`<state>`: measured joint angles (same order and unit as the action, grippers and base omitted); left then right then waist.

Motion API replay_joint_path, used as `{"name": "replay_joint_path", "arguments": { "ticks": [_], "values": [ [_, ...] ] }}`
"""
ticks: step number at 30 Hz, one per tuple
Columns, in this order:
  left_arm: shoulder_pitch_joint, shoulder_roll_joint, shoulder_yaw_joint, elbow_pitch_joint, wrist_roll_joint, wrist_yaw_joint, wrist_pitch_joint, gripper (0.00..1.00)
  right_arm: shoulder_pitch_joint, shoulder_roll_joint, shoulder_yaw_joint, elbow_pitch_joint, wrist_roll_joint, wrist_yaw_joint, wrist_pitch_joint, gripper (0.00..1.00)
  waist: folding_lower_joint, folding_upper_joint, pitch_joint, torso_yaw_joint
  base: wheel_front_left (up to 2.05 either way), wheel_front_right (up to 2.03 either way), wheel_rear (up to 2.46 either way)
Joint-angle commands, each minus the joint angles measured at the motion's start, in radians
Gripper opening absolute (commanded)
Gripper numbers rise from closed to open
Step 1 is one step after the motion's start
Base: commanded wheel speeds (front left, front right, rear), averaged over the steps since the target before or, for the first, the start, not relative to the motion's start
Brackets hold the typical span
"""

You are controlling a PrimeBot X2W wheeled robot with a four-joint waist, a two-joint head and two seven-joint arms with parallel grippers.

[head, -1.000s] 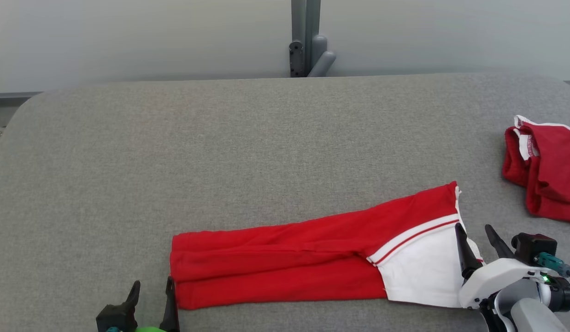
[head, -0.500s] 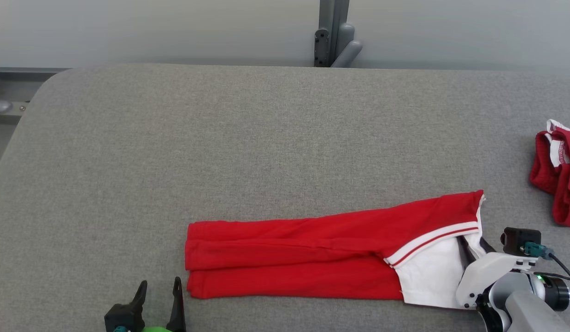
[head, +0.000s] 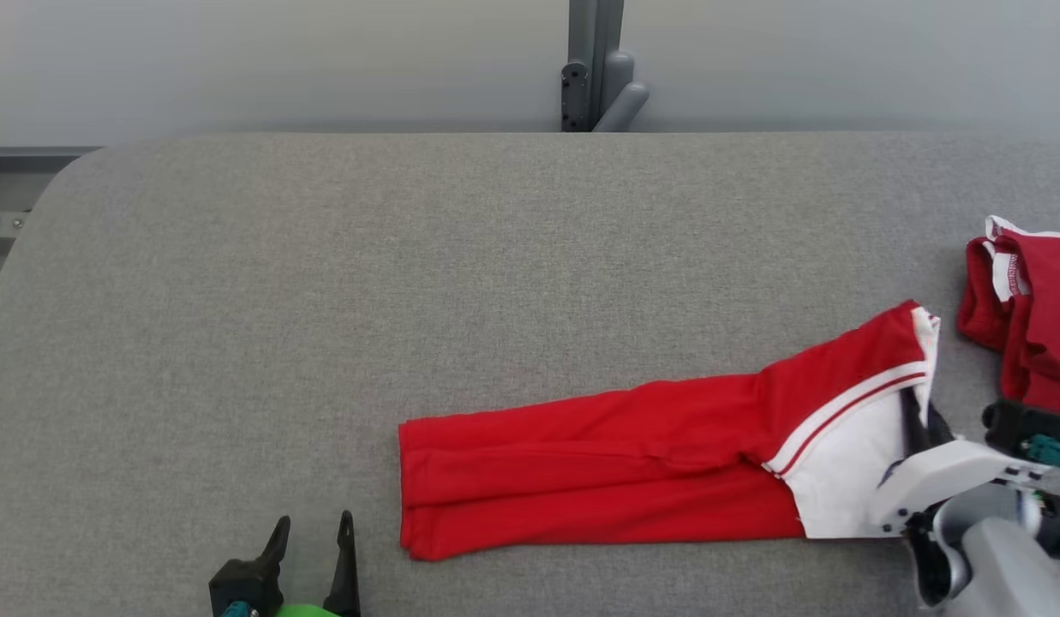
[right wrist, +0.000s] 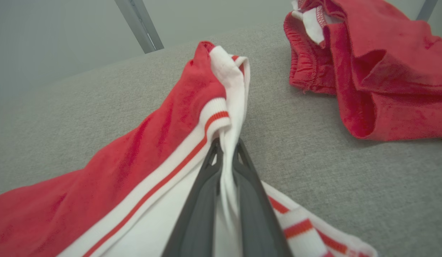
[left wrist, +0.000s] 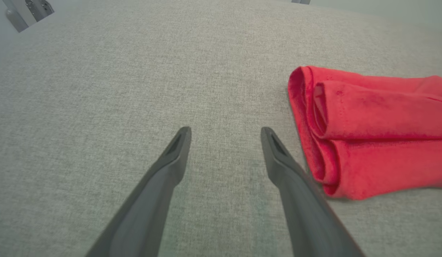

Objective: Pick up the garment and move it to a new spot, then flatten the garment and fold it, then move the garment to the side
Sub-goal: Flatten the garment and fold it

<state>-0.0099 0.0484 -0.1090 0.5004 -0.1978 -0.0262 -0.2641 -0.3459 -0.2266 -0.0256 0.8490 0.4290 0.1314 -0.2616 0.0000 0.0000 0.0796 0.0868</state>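
Observation:
A folded red and white garment (head: 632, 463) lies lengthwise on the grey padded table (head: 410, 257). My right gripper (head: 922, 420) is shut on the garment's white end, which is lifted and pulled toward the right; in the right wrist view the white cloth (right wrist: 229, 117) is pinched between the dark fingers (right wrist: 203, 200). My left gripper (head: 311, 553) stands open at the lower left with nothing in it, just left of the garment's red folded end (left wrist: 349, 132). In the left wrist view the left gripper (left wrist: 224, 134) hovers over bare table.
A second red garment (head: 1031, 317), crumpled, lies at the table's right edge, close to the held end (right wrist: 367, 64). A grey post (head: 594, 68) stands behind the table's far edge. Open table surface stretches across the left and back.
My right gripper shut on the garment's white end and dragged the whole garment to the right, lifting that end. The camera also shifted. The left gripper stayed open.

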Motion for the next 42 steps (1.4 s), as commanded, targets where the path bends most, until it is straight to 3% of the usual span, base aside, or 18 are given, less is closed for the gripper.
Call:
{"name": "replay_joint_path", "arguments": {
  "ticks": [1,8,15,22,30,31,32,38,42],
  "values": [
    [-0.001,0.004,-0.007,0.004,-0.008,0.001,0.000,1.00,0.046,0.034,0.015,-0.053,0.001,-0.002,-0.003,0.00,0.0000,0.0000,-0.011,-0.012,0.00,0.00,0.00],
    [0.021,0.004,-0.029,0.016,-0.013,-0.005,0.000,1.00,0.139,0.088,0.273,-0.257,0.123,-0.001,0.030,0.00,0.0000,0.0000,-0.040,-0.030,0.00,0.00,0.00],
    [0.001,0.004,-0.072,0.026,0.001,-0.017,0.000,1.00,0.156,0.119,0.487,-0.380,0.249,-0.001,0.095,0.00,0.0000,0.0000,-0.056,0.017,0.00,0.00,0.00],
    [-0.011,0.004,-0.110,0.033,0.013,-0.026,0.000,1.00,0.061,0.168,0.645,-0.366,0.320,-0.001,0.094,0.00,0.0000,0.0000,-0.047,0.121,0.00,0.00,0.00],
    [-0.033,0.004,-0.160,0.036,0.003,-0.025,0.000,1.00,-0.068,0.173,0.759,-0.248,0.380,-0.001,0.056,0.00,0.0000,0.0000,-0.018,0.247,0.00,0.00,0.00],
    [-0.034,0.004,-0.164,0.036,0.005,-0.023,0.000,1.00,-0.080,0.172,0.767,-0.236,0.397,-0.001,0.048,0.92,0.0000,0.0000,-0.015,0.256,0.00,0.00,0.00],
    [-0.036,0.004,-0.164,0.036,0.004,-0.020,0.000,1.00,-0.093,0.173,0.777,-0.225,0.408,-0.001,0.041,1.00,0.0000,0.0000,-0.013,0.262,0.00,0.00,0.00],
    [-0.034,0.004,-0.144,0.021,-0.007,0.002,0.000,1.00,-0.138,0.172,0.757,-0.138,0.381,-0.001,-0.001,1.00,0.0000,0.0000,-0.017,0.239,0.00,0.00,0.00],
    [-0.029,0.004,-0.118,-0.004,-0.007,0.012,0.000,1.00,-0.125,0.167,0.614,-0.128,0.258,-0.001,-0.003,1.00,0.0000,0.0000,-0.021,0.184,0.00,0.00,0.00]
  ]
}}
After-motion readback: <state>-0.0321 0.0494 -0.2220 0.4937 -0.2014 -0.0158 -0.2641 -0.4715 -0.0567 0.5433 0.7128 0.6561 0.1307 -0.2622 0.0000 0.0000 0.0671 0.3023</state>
